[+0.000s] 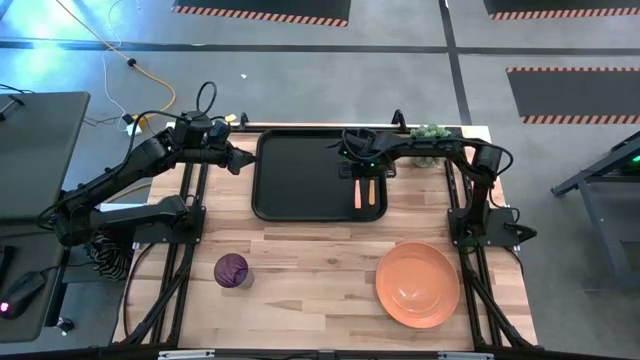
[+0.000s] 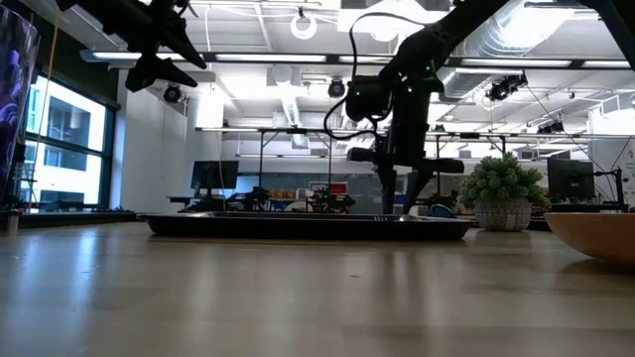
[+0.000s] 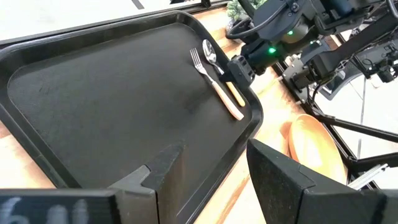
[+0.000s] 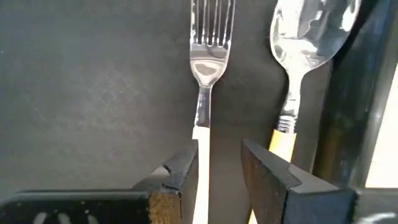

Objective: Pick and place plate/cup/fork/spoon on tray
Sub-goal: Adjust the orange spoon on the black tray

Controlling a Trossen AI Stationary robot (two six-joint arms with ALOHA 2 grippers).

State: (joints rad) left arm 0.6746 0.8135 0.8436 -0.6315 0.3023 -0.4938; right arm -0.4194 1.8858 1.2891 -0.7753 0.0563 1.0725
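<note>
At centre of the high view, the right gripper stands parted over the fork, beside the spoon (both lie on the tray), apparently releasing; the left gripper waits open at upper left.

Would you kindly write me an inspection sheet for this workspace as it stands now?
Surface: wooden table, bare between the items.
Job's things: fork and spoon side by side in the tray, at its right side; cup and plate on the table, outside the tray.
Clutter: potted plant at the far edge.
Grippers: right gripper open, low over the fork's handle; left gripper open, empty, raised by the tray's left edge.
Cables: yellow cable on the floor.
Surroundings: desks and monitors behind.
</note>
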